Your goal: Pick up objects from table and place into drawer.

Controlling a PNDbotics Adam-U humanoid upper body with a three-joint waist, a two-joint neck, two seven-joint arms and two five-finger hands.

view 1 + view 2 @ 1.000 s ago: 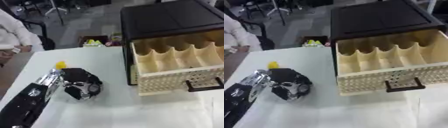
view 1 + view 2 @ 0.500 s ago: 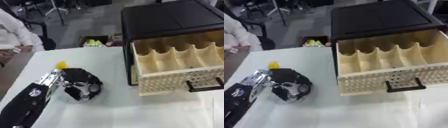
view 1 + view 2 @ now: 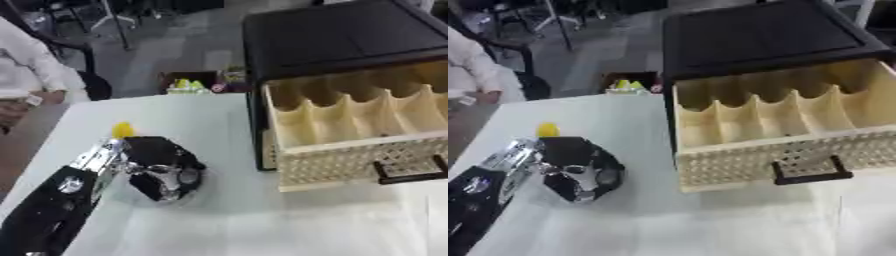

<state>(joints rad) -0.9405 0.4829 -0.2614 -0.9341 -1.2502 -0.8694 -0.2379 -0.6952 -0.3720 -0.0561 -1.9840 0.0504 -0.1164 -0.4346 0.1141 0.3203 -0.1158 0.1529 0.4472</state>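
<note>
Left robot hand [image 3: 162, 172] on bench [image 3: 227, 220], fingers curled, apparently empty. Reach yellow object [image 3: 122, 130] just behind; pinch, then carry to open drawer [image 3: 350, 125].

Hand [image 3: 162, 170] left, drawer [image 3: 359, 130] right

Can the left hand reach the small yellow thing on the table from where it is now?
Probably yes. The left hand lies on the table right beside the yellow thing, which sits just behind it. Nothing stands between them. The fingers are curled.
</note>
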